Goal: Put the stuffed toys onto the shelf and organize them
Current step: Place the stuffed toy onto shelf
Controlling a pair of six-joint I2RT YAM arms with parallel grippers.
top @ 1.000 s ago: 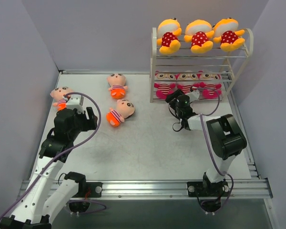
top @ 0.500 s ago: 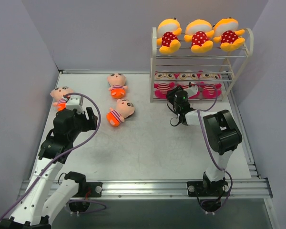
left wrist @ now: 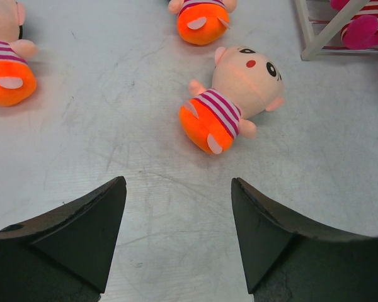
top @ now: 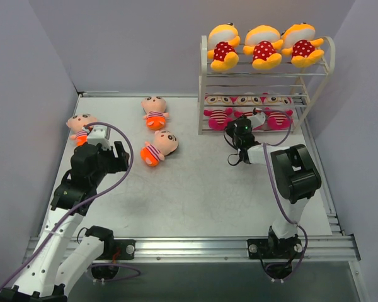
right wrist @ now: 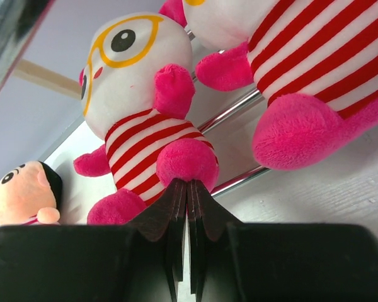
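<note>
Three yellow-orange dolls (top: 263,47) sit on the top tier of the shelf (top: 203,82), and three pink-striped dolls (top: 247,108) sit on a lower tier, at two o'clock on the surface (top: 195,189). Three peach-faced dolls (top: 159,148) lie around ten o'clock. The right end effector (right wrist: 188,184) is fully closed on nothing, its tips against a pink foot. The left end effector (left wrist: 178,182) is spread wide and empty.
</note>
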